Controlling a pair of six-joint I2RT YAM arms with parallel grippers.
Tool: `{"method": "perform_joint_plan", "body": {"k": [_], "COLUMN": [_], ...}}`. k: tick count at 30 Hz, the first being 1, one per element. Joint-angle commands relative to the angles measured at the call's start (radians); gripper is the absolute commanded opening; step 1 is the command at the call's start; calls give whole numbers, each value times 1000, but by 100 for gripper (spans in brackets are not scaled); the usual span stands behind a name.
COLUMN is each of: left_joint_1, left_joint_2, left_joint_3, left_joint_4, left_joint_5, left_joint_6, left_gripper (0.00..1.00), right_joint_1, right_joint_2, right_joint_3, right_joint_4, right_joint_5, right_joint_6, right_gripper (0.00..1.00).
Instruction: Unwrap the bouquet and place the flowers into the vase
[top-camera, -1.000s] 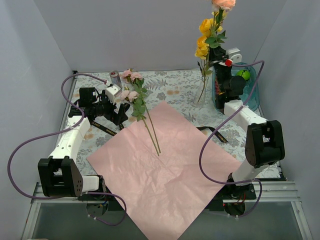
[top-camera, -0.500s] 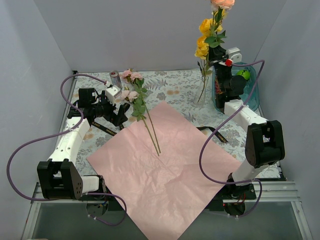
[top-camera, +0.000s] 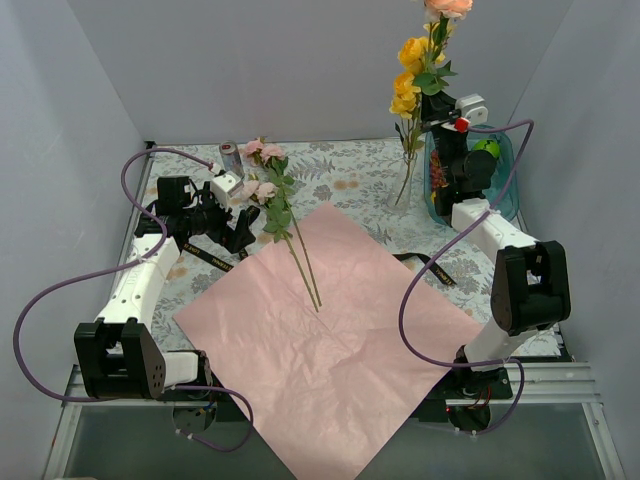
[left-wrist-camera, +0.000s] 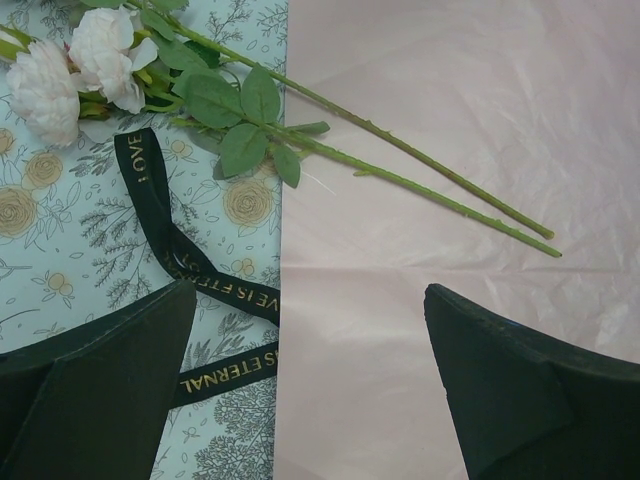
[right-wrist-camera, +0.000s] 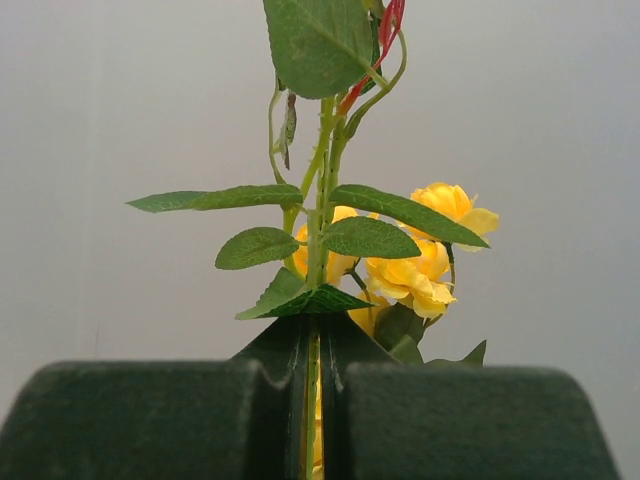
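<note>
The right gripper (right-wrist-camera: 313, 400) is holding still near the table's (top-camera: 340, 170) far-right corner, pinching a flower stem (right-wrist-camera: 320, 200) to settle it in the vase (top-camera: 403, 186); the left gripper (left-wrist-camera: 310, 385) waits, spread wide.

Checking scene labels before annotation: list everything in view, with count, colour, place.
paper sheet: one, pink, spread flat mid-table.
loose flowers: two stems, pink blooms, across the sheet's left corner.
vase: one, clear glass, back right.
vase flowers: yellow, one peach on top, upright in the vase; count unclear.
ribbon: black, gold lettering, at the sheet's left and right edges.
can: one, silver, back left.
tray: one, teal, back right corner.
green fruit: in the tray; count unclear.
tablecloth: one, pale floral.
left fingers: black, open, over the sheet's left edge.
right fingers: black, shut on a stem of the vase flowers.
</note>
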Motion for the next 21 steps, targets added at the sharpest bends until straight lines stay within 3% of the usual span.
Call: {"method": "perform_joint_plan", "body": {"k": [1,21], "left_joint_1": [2,2], "left_joint_2": [-19,4], "left_joint_3": [23,34], "left_joint_4": [-20,-31], "left_joint_5": [20,21], "left_joint_6": [13,32], "left_gripper": [98,98], "right_joint_1": [-15,-10], "right_joint_2": [-16,28], "right_joint_3": [27,71], "right_joint_4": [302,343], "right_joint_5": [-13,-3], "right_joint_6": [13,28], "right_gripper": [1,1]}}
